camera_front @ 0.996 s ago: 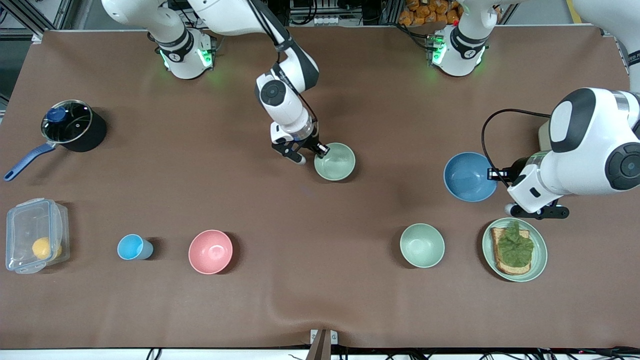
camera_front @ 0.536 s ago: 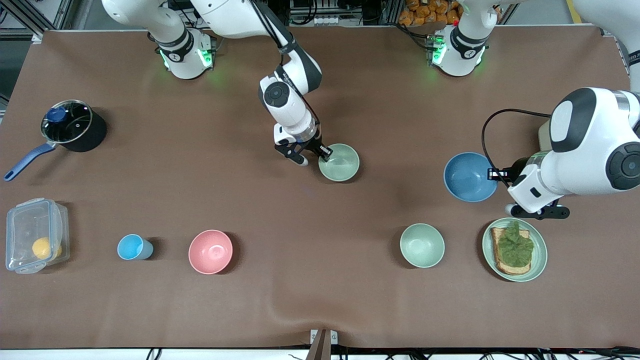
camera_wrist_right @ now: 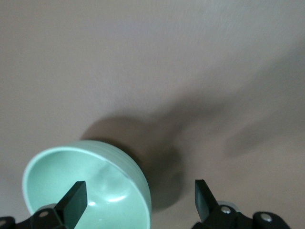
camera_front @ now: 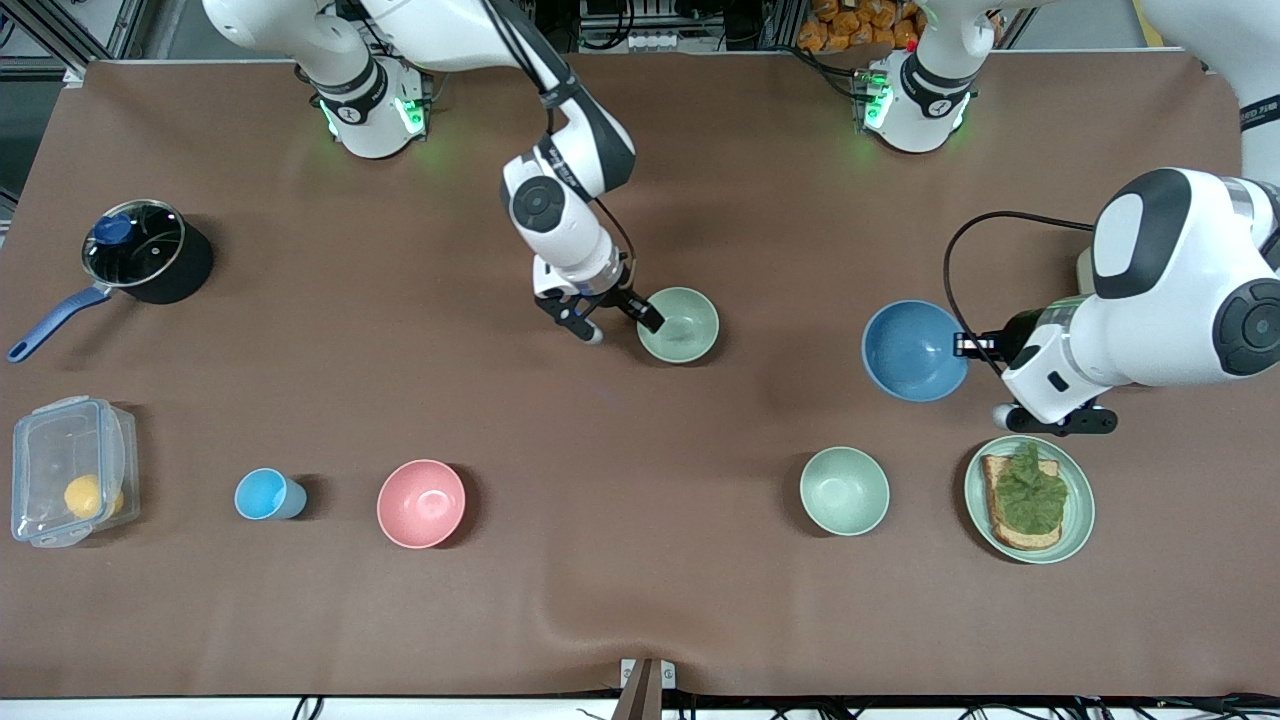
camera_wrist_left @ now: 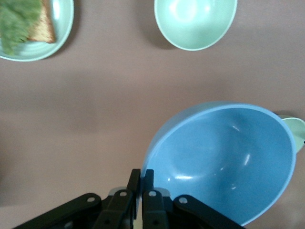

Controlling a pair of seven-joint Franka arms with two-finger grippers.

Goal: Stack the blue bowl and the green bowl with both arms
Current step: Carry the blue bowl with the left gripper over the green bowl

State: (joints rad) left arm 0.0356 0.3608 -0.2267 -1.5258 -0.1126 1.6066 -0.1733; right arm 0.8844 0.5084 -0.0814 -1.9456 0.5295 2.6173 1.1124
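Observation:
The blue bowl [camera_front: 912, 350] is gripped at its rim by my left gripper [camera_front: 963, 346], which is shut on it; in the left wrist view the bowl [camera_wrist_left: 224, 162] hangs tilted from the shut fingers [camera_wrist_left: 141, 179]. The pale sage-green bowl [camera_front: 678, 325] sits on the table near the middle. My right gripper [camera_front: 621, 328] is open at the bowl's rim on the side toward the right arm's end. In the right wrist view one finger [camera_wrist_right: 74, 200] is over the bowl's [camera_wrist_right: 86, 191] inside and the other finger [camera_wrist_right: 205, 198] is outside it.
A mint-green bowl [camera_front: 845, 490] and a green plate with toast [camera_front: 1075, 510] lie nearer the front camera than the blue bowl. A pink bowl [camera_front: 421, 503], a light-blue cup [camera_front: 265, 494], a clear box [camera_front: 70, 470] and a black pot [camera_front: 150, 250] are toward the right arm's end.
My left gripper has carried the blue bowl a little toward the green bowl. The green bowl shifted slightly toward the left arm's end, and the right wrist turned and drew back a little.

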